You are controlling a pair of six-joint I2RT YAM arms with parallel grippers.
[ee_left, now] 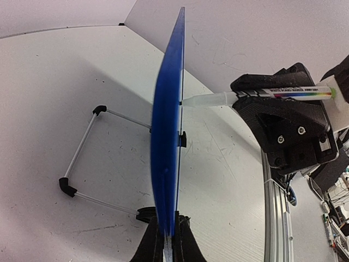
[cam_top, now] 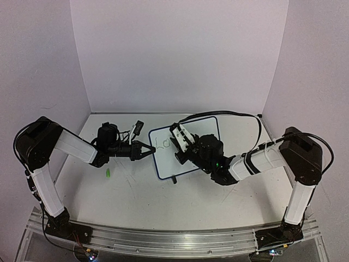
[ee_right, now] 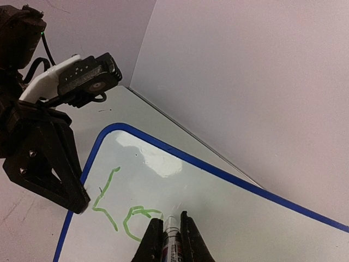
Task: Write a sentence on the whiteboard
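The right gripper (ee_right: 170, 218) is closed narrowly on a marker (ee_right: 172, 236), its two black fingers (ee_right: 152, 240) pressed to either side of the barrel with the pale tip poking out ahead of them. The tip rests against the glossy white face of the whiteboard (ee_right: 245, 218), just to the right of the sentence (ee_right: 126, 214). That writing is only a few thin green strokes near the board's left end: one tall angular letter and a small round one beside it. In the left wrist view the marker meets the board at roughly a right angle, about halfway up. The left gripper (ee_left: 170, 229) is clamped on the board's left edge, one finger on the white face and one on the blue back, so the rim sits pinched between its tips. From the right wrist camera that same gripper shows as a black wedge touching the blue rim, just left of the green strokes. The board stands steeply on edge between the two arms, and a thin wire stand (ee_left: 82, 158) with black corner pieces lies on the table (cam_top: 136, 196) behind its back. From above, the board sits at the middle of the table toward the back wall, with the arms reaching in from either side. A small green cap (cam_top: 108, 173) lies on the table under the left arm, well apart from the board.
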